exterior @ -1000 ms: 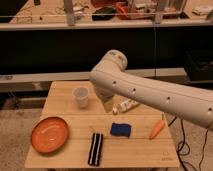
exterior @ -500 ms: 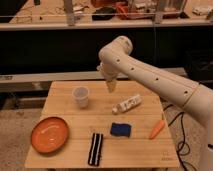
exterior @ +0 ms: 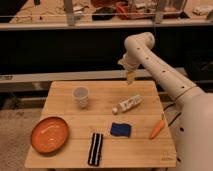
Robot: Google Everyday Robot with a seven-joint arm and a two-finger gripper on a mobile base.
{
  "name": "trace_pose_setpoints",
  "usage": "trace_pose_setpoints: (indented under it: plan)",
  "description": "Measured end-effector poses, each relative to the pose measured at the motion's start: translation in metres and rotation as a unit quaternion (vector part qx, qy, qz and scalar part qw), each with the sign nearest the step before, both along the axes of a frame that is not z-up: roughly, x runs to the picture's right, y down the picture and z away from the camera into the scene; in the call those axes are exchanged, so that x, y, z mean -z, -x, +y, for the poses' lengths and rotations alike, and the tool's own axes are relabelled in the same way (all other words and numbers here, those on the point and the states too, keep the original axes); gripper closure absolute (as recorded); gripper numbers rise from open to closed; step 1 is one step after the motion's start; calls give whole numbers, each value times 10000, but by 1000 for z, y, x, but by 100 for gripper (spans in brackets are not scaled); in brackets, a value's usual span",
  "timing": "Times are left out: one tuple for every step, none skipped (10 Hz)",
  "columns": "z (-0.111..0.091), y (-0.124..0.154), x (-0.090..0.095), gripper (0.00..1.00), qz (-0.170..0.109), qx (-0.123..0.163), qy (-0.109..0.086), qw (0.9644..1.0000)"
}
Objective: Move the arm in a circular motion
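Observation:
The arm [exterior: 165, 75] is large, white and tubular, with small dark dots along its links. It reaches in from the lower right, bends at an elbow [exterior: 140, 44] near the top, and points down. The gripper [exterior: 131, 76], a small beige tip, hangs above the back right part of the wooden table [exterior: 65, 90], just behind a lying clear bottle [exterior: 126, 104]. It holds nothing that I can see.
On the table stand a clear cup [exterior: 80, 96], an orange plate [exterior: 49, 134] at the front left, a black striped object [exterior: 95, 148], a blue sponge [exterior: 120, 129] and a carrot [exterior: 157, 128] near the right edge. Dark shelving [exterior: 75, 22] runs behind.
The arm has swung to the right and back: its elbow and tip moved from over the table's middle left to over its back right.

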State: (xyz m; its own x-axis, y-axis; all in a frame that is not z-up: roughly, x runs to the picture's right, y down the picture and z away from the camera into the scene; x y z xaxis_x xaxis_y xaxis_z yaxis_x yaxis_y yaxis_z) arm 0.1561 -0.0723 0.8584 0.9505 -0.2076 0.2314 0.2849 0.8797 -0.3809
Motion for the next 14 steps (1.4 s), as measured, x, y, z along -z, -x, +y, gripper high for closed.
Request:
trace_pose_setpoints:
  plan:
    - [8,-20,-7,20,113,-107,141,9998]
    - [19,-44,-13,20,259,-217,305,9990]
    - [37,-70,-13,20,434,-329,510,9972]
    - [48,-83,-8,20,529,-423,613,9958]
    - [65,-96,6,20,628,-556,733,9938]
    - [84,-105,31,20,780,-683,836,9911]
    - [101,-107,56,20,967,-782,880,9883]
    - [111,-102,74,20,1104,-838,905,9862]
    - [121,-97,91,20,1251,-898,943,9836]
    - [138,-91,119,20,1440,-990,977,9798]
    - [151,-92,133,20,1430,-1001,968,9799]
    - [160,-97,141,20,1426,-1008,958,9800]
    - [171,-96,147,20,1383,-988,956,9808]
    - [176,-93,149,20,1376,-961,956,9812]
